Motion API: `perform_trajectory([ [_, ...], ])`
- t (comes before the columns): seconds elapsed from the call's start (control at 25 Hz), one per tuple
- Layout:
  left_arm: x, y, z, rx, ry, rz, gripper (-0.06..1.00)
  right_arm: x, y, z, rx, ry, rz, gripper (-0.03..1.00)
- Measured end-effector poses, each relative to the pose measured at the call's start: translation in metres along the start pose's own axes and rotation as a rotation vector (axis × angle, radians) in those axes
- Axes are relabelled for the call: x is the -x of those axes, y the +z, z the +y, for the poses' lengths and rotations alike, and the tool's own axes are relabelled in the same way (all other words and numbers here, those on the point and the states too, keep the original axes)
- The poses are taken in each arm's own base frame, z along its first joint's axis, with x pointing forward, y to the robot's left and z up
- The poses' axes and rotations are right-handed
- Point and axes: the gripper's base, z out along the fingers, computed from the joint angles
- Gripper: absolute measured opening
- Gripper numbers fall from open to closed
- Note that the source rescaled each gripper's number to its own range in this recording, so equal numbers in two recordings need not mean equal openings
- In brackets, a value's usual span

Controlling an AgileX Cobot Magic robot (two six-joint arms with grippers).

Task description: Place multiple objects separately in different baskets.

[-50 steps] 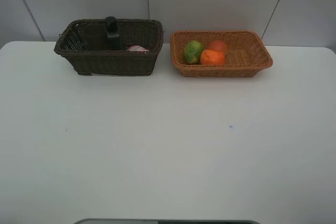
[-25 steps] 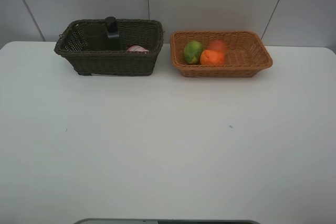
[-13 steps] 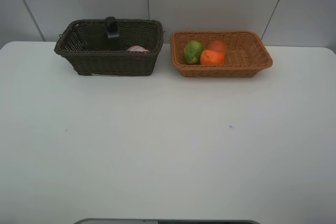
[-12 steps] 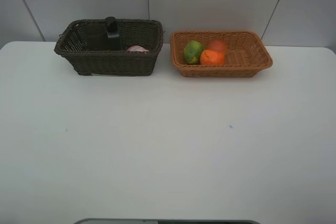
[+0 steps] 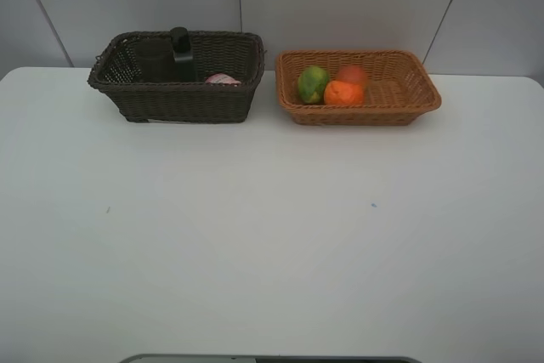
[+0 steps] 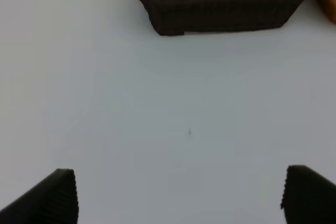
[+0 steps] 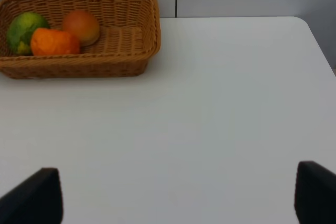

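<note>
The exterior high camera looks down from the front across the white table (image 5: pixel 272 235) toward the back wall, taking in both baskets from a distance. The left wrist camera faces the dark brown basket (image 6: pixel 220 9) from nearer. The right wrist camera faces the light tan basket (image 7: pixel 131 51), which the high view shares.

Bright even light, soft shadows, wrist pics slightly blurry.

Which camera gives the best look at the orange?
The right wrist view: the orange appears large and unobstructed in the tan basket. The high view shows it smaller, beside the other fruit. The left wrist view misses it entirely.
</note>
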Motion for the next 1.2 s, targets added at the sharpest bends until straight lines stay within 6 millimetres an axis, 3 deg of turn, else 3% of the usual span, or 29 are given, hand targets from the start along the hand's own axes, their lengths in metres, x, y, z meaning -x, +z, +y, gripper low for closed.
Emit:
perform_trajectory([
  [0.16, -0.014, 0.033, 0.003, 0.003, -0.05, 0.025, 1.0, 0.0, 0.0, 0.0, 0.0, 0.0, 0.0, 0.88],
  [0.24, -0.016, 0.038, 0.003, 0.005, -0.06, 0.028, 1.0, 0.0, 0.0, 0.0, 0.0, 0.0, 0.0, 0.88],
  [0.56, -0.016, 0.039, 0.003, -0.006, -0.051, 0.012, 1.0, 0.0, 0.0, 0.0, 0.0, 0.0, 0.0, 0.88],
  [0.88, -0.032, 0.016, 0.002, 0.004, -0.031, -0.162, 1.0, 0.0, 0.0, 0.0, 0.0, 0.0, 0.0, 0.88],
  [1.2, -0.033, 0.016, 0.002, 0.006, -0.03, -0.17, 1.0, 0.0, 0.0, 0.0, 0.0, 0.0, 0.0, 0.88],
])
